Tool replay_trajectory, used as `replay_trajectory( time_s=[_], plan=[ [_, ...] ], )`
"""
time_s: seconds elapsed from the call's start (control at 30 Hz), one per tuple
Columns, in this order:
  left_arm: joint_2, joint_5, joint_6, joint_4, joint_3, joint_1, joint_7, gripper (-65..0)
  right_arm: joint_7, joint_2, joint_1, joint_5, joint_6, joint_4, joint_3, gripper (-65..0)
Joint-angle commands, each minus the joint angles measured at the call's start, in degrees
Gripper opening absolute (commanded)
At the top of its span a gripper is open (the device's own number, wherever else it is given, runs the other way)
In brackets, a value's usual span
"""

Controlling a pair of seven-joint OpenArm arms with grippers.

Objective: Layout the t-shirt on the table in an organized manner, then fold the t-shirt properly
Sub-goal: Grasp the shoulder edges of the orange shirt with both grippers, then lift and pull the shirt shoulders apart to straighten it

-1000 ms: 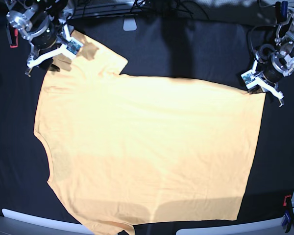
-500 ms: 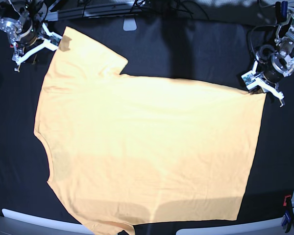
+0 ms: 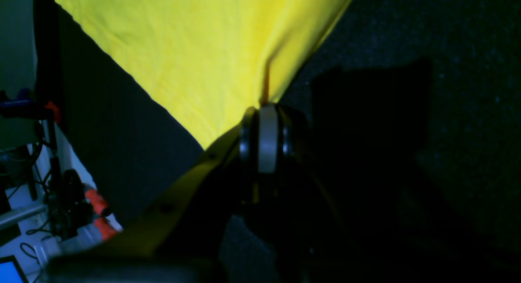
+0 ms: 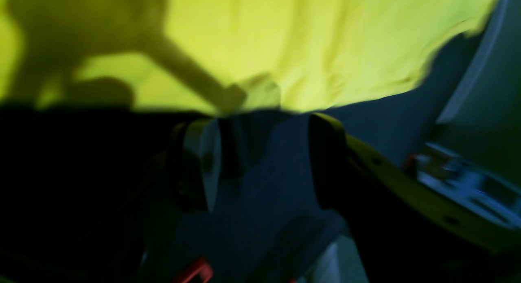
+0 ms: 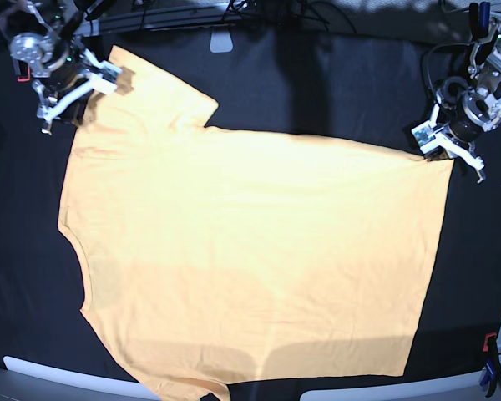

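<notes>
T-shirt is spread flat across most of the table, pretty smooth w/ just light wrinkles. It lies sideways in the base view: collar/neck end toward the table's left edge, hem running down near the right edge, one sleeve poking up toward the far left corner, the other sleeve hanging at the near edge and partly cut off by the frame.

Left gripper is at the far right corner of the shirt, right where the hem meets the top side seam. Its jaws are clamped tight on that corner of fabric; in the left wrist cam you can see the cloth pulled into a little ridge running straight into the pinched fingertips.

Right gripper is over by the far left corner, next to the edge of the upper sleeve. Jaws spread wide apart, nothing between them. Right wrist cam is blurry, but both fingers show w/ only black table cloth in the gap, and the shirt's edge sits just beyond the tips. Can't tell if a fingertip touches the sleeve or not.

Also a red clamp at the table's right edge near the front corner.
</notes>
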Motion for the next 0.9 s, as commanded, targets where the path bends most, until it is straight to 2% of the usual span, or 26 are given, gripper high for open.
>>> replay_trajectory(
  time_s=[0.0, 0.1, 0.2, 0.27, 0.37, 0.47, 0.57, 0.7, 0.87],
  plan=[
    [-1.11, 0.61, -0.22, 0.13, -0.24, -0.13, 2.08, -65.0, 0.48, 0.2, 1.53, 0.2, -0.92, -0.17, -1.6, -31.5],
    [-1.14, 0.61, -0.22, 0.13, -0.24, -0.13, 2.1, -65.0, -2.16, -0.42, 5.9, 0.2, -1.75, -1.79, -6.6, -31.5],
    [-1.11, 0.59, -0.24, 0.13, -0.24, -0.15, 2.08, -65.0, -2.8, -1.07, 8.68, 0.66, -1.73, -2.27, -8.87, -31.5],
    [-1.11, 0.59, -0.22, 0.13, -0.24, -0.13, 2.08, -65.0, -2.75, -1.36, 9.4, 0.63, -1.7, -2.27, -9.05, -34.8],
    [-1.11, 0.59, -0.22, 0.13, -0.24, -0.13, 2.08, -65.0, -2.78, -1.2, 9.4, 0.61, -1.7, -2.27, -9.05, -46.8],
    [-1.11, 0.59, -0.24, 0.13, -0.24, -0.13, 2.05, -65.0, -2.78, -1.22, 9.4, 0.63, -2.05, -2.25, -9.05, -64.0],
    [-1.14, 0.37, -0.22, 0.13, -0.24, 0.09, 2.1, -65.0, -3.58, -1.07, 9.18, 0.66, -5.66, -2.12, -9.05, -65.0],
    [-1.31, -1.77, -0.2, 0.15, -0.24, 0.33, 2.73, -65.0, -6.29, 1.05, 8.63, 4.63, -6.05, -0.22, -9.05, -65.0],
    [-3.48, -10.14, -0.22, 0.98, -0.24, 0.37, 6.84, -65.0, -8.33, 4.85, 5.33, 8.46, -6.25, 4.61, -8.39, -65.0]
  ],
)
